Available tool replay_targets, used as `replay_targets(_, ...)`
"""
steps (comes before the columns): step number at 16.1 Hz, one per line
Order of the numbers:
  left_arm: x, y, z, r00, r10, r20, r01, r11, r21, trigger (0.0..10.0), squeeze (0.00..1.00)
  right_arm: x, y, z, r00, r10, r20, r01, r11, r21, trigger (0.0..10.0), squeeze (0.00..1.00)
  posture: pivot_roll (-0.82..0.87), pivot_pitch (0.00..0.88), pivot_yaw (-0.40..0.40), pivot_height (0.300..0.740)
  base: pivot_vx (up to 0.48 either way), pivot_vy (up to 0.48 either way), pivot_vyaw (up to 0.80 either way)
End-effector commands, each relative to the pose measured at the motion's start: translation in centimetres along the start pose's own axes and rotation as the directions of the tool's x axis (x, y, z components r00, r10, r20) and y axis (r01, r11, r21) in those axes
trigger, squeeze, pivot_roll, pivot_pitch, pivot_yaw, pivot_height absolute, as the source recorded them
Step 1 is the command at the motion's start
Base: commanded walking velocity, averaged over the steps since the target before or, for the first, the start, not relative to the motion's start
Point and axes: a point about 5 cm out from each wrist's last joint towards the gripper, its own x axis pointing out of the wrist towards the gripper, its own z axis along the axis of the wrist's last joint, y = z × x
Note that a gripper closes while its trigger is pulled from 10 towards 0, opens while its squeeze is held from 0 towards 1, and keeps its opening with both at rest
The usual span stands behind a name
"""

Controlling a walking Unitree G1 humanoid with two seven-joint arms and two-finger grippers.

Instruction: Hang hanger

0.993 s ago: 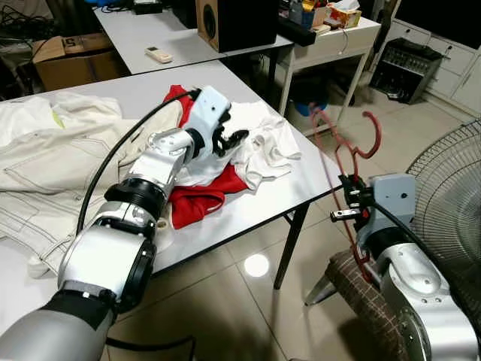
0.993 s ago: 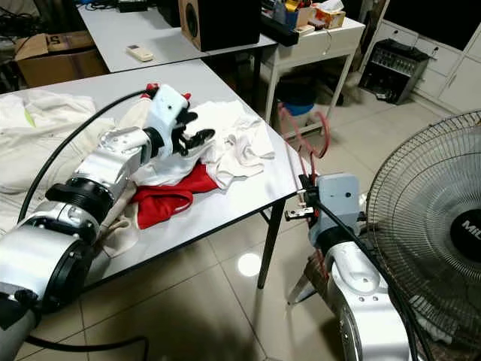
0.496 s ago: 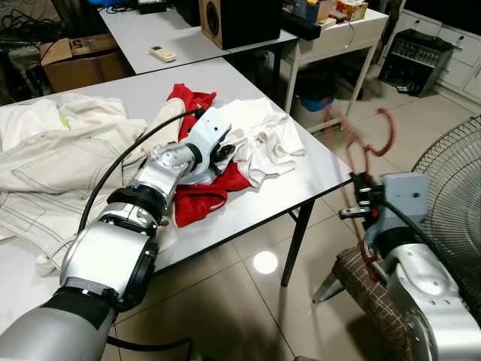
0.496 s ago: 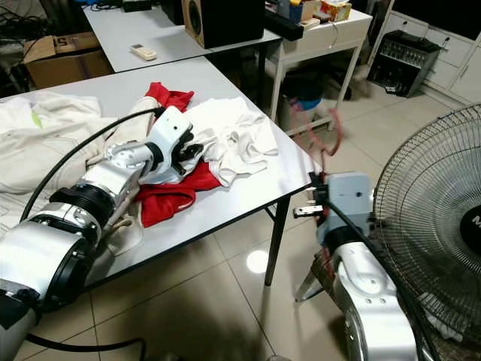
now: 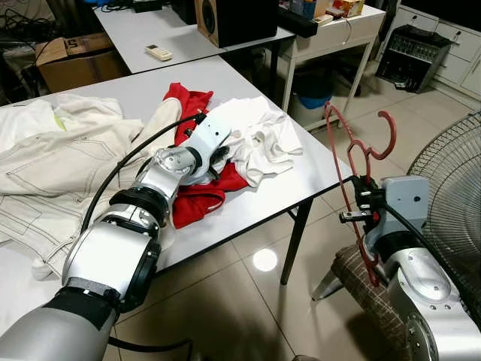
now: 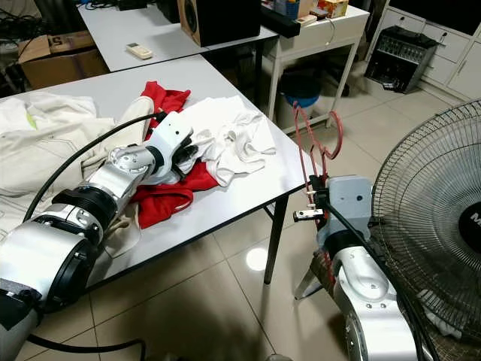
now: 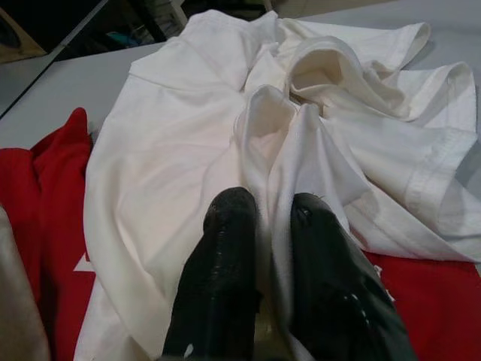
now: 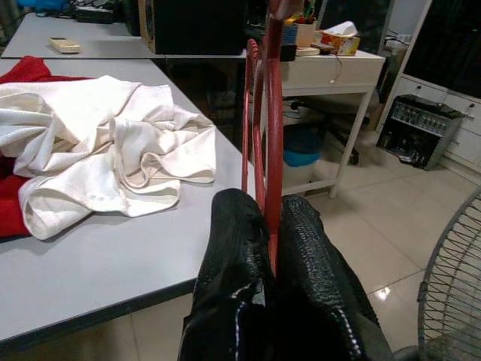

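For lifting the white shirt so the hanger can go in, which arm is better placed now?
The left. The left claw is down on the table, shut on a fold of the white shirt. The right claw is off the table edge, shut on the red hanger.

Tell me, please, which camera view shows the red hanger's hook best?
The left eye view: the red hanger stands whole there, hook clear against the floor, held in the right gripper. The right eye view shows it smaller; the right wrist view sees it edge-on, hook cropped.
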Motion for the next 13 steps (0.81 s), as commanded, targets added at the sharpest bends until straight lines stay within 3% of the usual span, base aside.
replay_targets(1, -0.2, 0.3, -0.4, 1.0, 0.002, -0.005, -0.002, 1.0, 0.019, 0.0, 0.0, 0.2, 0.3, 0.3, 1.0, 0.009, 0.015, -0.009, 1.0, 0.006, 10.0, 0.0, -0.16, 0.015, 0.046, 0.74, 0.0, 0.0, 0.0)
replay_targets(6, -0.4, 0.5, 0.0, 0.999, 0.016, 0.042, -0.017, 1.0, 0.018, 0.0, 0.0, 0.5, 0.8, 0.4, 0.999, 0.02, 0.027, -0.021, 0.999, 0.028, 10.0, 0.0, -0.13, 0.012, 0.046, 0.74, 0.0, 0.0, 0.0)
replay_targets(9, -0.8, 1.7, 1.8, 0.987, 0.036, 0.159, -0.041, 0.999, 0.031, 0.0, 0.0, 0.4, 1.3, 1.5, 0.991, 0.08, 0.104, -0.091, 0.99, 0.106, 10.0, 0.0, -0.13, 0.01, 0.06, 0.74, 0.0, 0.0, 0.0)
replay_targets(11, -1.3, 2.5, 3.0, 0.97, 0.041, 0.238, -0.048, 0.999, 0.024, 0.0, 0.0, 0.0, 1.8, 2.2, 0.977, 0.16, 0.144, -0.178, 0.976, 0.125, 10.0, 0.0, -0.12, 0.011, 0.061, 0.74, 0.0, 0.0, 0.0)
replay_targets(13, -2.2, 3.8, 5.2, 0.936, 0.017, 0.351, -0.039, 0.998, 0.056, 0.0, 0.0, -1.8, 2.9, 2.5, 0.921, 0.357, 0.155, -0.378, 0.915, 0.138, 10.0, 0.0, -0.11, 0.017, 0.058, 0.74, 0.0, 0.0, 0.0)
